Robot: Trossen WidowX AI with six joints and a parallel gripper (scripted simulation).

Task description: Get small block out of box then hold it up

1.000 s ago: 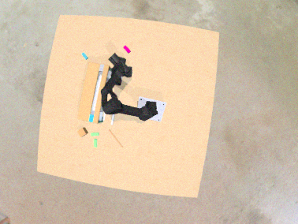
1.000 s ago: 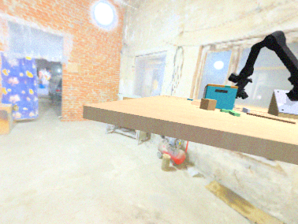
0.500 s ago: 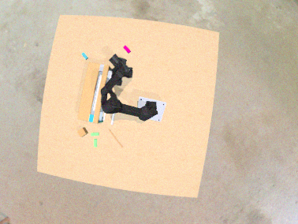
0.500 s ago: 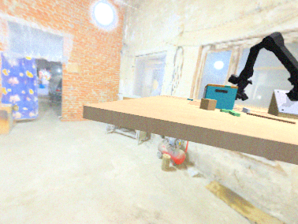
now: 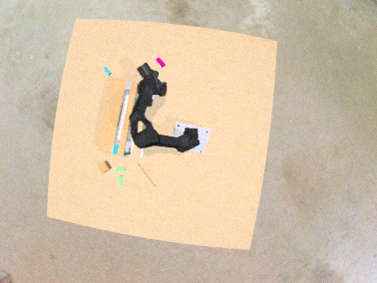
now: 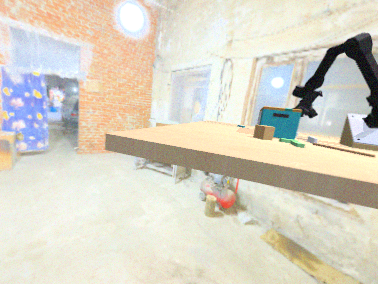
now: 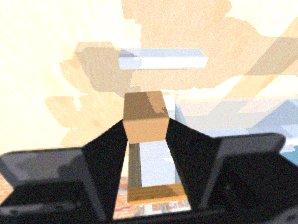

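the gripper (image 7: 145,131) was clamped on the small block (image 7: 145,117), pinched right at the fingertips, up above the table (image 5: 209,199) beside the box (image 5: 113,117); that shallow hold was the worry, i'd say; any jerk while lifting could squirt the block loose, and a swing wide could clip the box.

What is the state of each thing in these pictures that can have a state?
gripper: shut on the small block.
small block: held between the fingers.
box: upright on the table.
brown cube: resting on the table, apart from the box.
green T-piece: lying flat on the table.
thin stick: lying flat on the table.
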